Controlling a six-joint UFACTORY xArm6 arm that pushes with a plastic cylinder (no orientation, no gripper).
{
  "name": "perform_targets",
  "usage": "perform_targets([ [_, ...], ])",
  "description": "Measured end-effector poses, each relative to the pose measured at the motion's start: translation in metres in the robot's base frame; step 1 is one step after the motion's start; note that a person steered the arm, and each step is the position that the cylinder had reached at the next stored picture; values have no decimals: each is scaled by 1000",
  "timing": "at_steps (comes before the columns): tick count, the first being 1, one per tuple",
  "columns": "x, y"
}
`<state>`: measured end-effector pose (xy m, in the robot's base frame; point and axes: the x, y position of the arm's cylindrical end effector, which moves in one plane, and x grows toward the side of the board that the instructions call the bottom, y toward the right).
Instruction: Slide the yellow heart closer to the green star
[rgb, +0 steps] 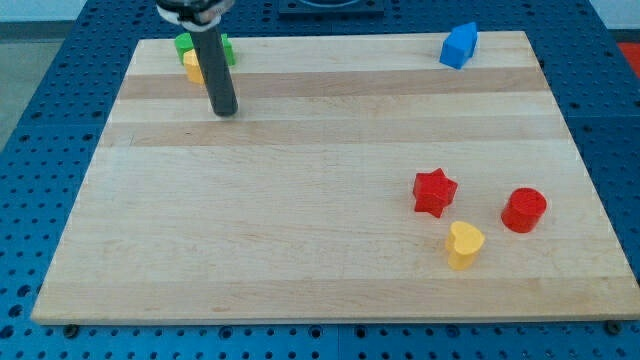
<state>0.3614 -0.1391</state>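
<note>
The yellow heart (464, 244) lies near the view's lower right on the wooden board. The green block (184, 44), likely the star, sits at the board's top left corner, partly hidden behind my rod. A yellow block (192, 67) lies just below it, also partly hidden. My tip (225, 110) rests on the board just below and right of those two blocks, far from the yellow heart.
A red star (434, 192) lies up and left of the yellow heart. A red cylinder (524, 210) lies to the heart's right. A blue block (459, 45) sits near the top right edge. The board (300, 200) rests on a blue perforated table.
</note>
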Motion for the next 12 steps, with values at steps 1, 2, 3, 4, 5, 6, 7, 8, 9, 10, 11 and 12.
perform_targets([
  [1,47,5],
  [2,95,8],
  [3,141,21],
  [4,183,43],
  [5,220,78],
  [6,238,118],
  [7,241,161],
  [8,241,201],
  [9,241,241],
  [10,241,276],
  [11,238,293],
  [12,227,293],
])
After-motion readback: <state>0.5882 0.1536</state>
